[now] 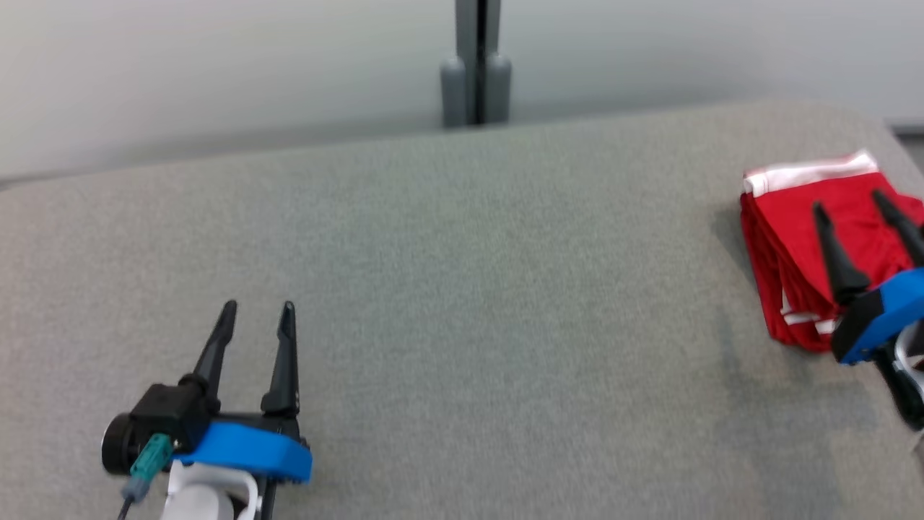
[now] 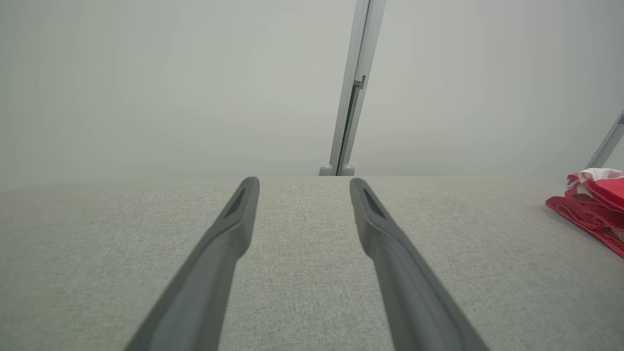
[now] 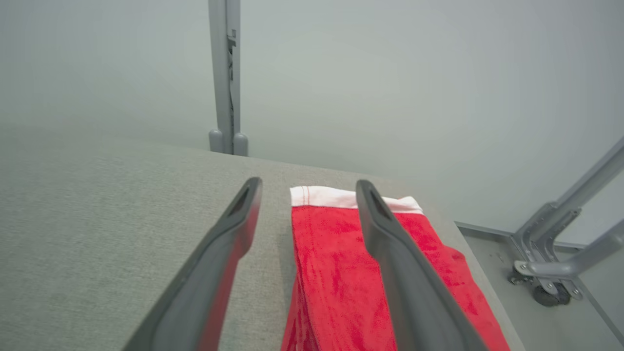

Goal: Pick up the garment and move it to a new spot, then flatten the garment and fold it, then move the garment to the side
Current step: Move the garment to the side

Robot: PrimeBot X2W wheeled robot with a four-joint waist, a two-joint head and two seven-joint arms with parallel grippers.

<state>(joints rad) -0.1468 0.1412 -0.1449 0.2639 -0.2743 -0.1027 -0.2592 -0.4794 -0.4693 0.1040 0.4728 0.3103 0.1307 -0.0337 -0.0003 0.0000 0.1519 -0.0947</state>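
Fingers (image 2: 229, 234) of my left gripper (image 1: 258, 309) are spread wide with nothing between them, low over the bare grey table (image 1: 462, 289) at its near left, well apart from the garment. My right gripper (image 1: 848, 202) is spread just as wide at the far right and grips nothing. Whether its tips touch the cloth I cannot tell.

The garment (image 1: 783, 231), red and folded into a stack, lies by the table's right far corner. In the right wrist view one of my right gripper's fingers is over bare table just beside the stack's edge, and the other is over the red cloth. The white band (image 3: 341, 197) lies at the stack's far end, past both tips. In the head view my right gripper covers part of the stack and the picture's edge cuts off both. A grey post (image 1: 476, 65) rises behind the table.
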